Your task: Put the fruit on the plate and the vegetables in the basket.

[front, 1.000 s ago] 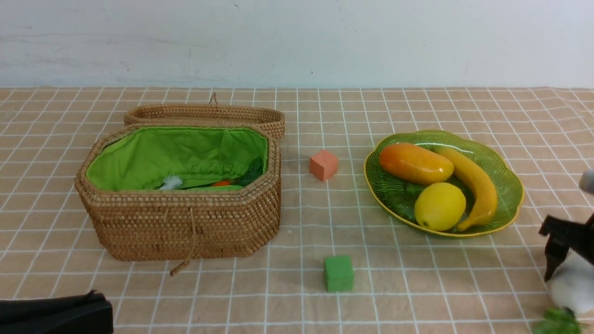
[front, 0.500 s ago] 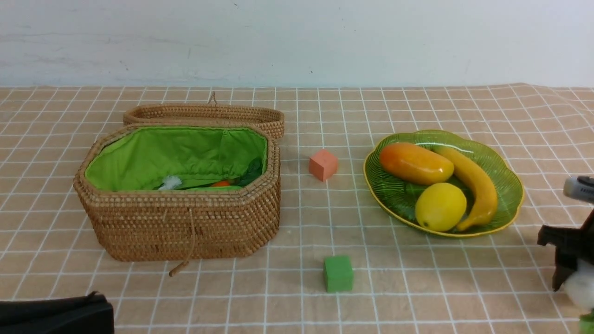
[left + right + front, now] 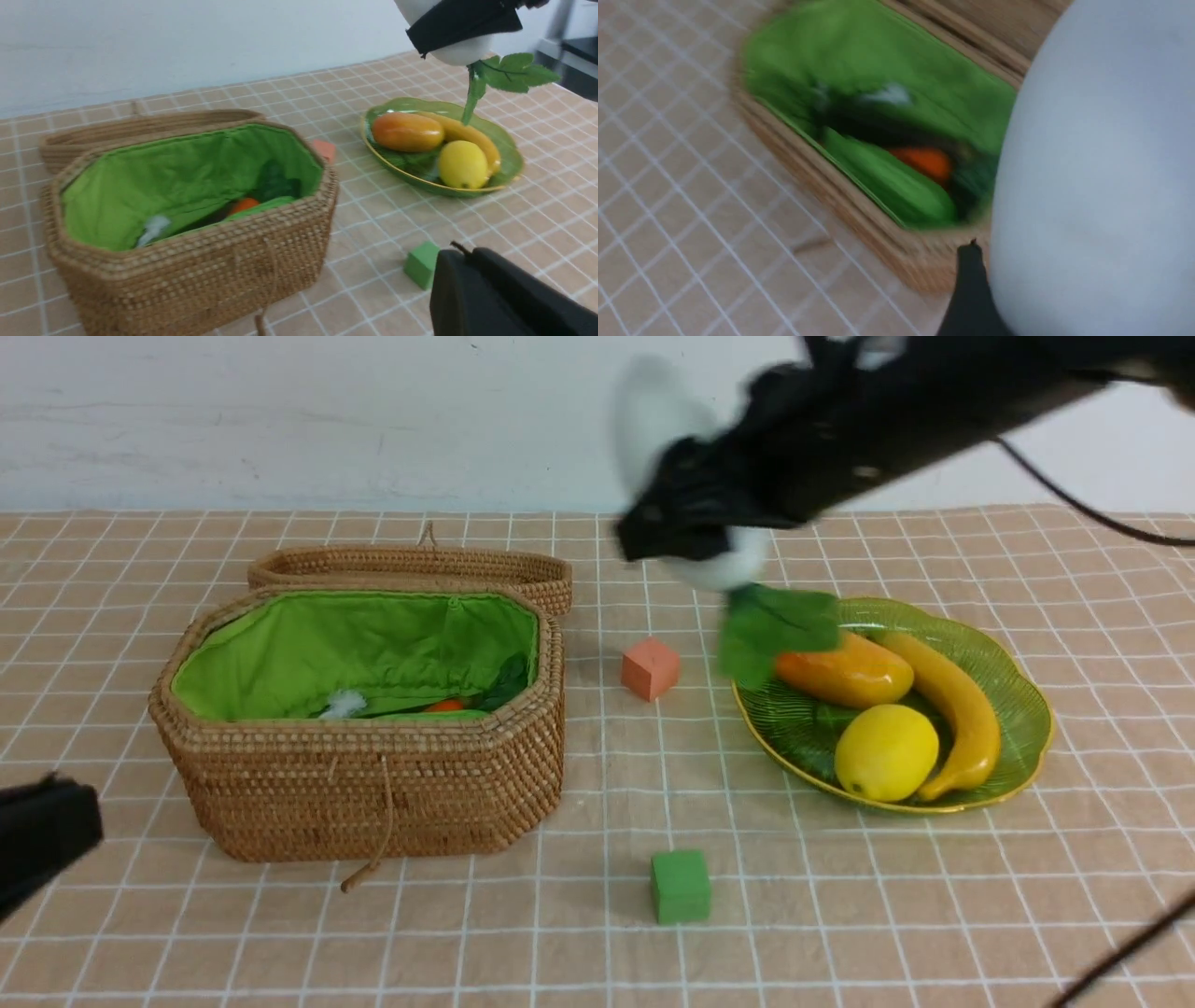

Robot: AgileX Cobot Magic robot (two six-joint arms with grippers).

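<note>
Right gripper (image 3: 695, 527): you're clamping the radish (image 3: 653, 420) aloft, between basket (image 3: 373, 793) and plate (image 3: 1027, 728).
Left gripper (image 3: 37, 840): jaws shut, sitting low beside the basket.
Basket: holding carrot (image 3: 446, 705), gourd (image 3: 896, 186).

Your right arm (image 3: 896, 401) is black and looks smooth and matte, with a thin black cable (image 3: 1074, 499) hanging from its underside. The right gripper (image 3: 695, 513) is also black, blurred in the front view. Your left gripper (image 3: 495, 294) is a black, rounded housing with a soft sheen.
</note>
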